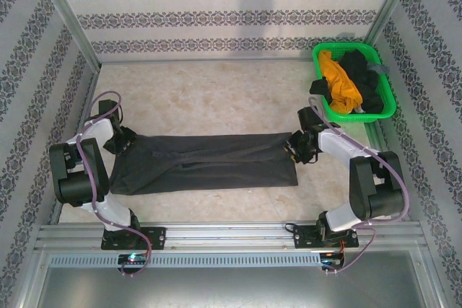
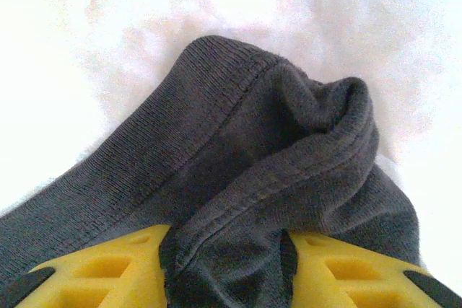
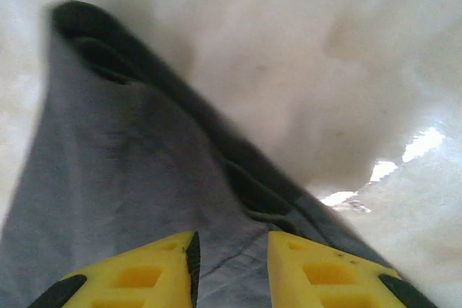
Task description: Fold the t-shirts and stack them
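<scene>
Charcoal t-shirt [image 1: 202, 162] lies in a long band across the counter [image 1: 216, 91] between my arms, with my left jaws part open around a bunched hem at its left end and my right jaws closed narrow on cloth at its right end. To fold well from here, I reckon, I lift the 2 ends level and together, hold the cloth taut, and lay edge squarely on edge. The mustard-yellow shirt [image 1: 339, 81] and black shirt [image 1: 364, 77] sit in the green basket [image 1: 346, 47], far right.
</scene>
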### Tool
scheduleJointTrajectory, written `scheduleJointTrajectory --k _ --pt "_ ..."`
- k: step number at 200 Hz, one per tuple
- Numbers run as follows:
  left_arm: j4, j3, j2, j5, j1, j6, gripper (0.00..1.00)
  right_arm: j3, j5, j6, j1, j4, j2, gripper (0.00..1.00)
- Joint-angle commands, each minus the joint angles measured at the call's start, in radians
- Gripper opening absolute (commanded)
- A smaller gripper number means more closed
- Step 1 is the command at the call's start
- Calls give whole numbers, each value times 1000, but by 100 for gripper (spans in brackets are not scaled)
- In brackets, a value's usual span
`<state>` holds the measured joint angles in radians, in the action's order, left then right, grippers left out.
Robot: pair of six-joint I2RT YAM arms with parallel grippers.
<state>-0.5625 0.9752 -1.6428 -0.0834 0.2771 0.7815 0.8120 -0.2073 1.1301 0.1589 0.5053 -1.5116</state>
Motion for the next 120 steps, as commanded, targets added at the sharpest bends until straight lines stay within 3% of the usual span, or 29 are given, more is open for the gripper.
scheduleJointTrajectory --k 1,85,99,120 --pt "15 -7 27 -11 10 -28 44 -5 -50 127 -16 -62 -46 32" --pt "29 3 19 -30 10 -26 41 47 -24 253 2 15 -58 39" --pt "30 3 17 -33 10 -26 40 51 -27 241 -4 19 -85 37" --pt "27 11 12 -36 10 -28 39 65 -16 211 -11 67 -84 26"
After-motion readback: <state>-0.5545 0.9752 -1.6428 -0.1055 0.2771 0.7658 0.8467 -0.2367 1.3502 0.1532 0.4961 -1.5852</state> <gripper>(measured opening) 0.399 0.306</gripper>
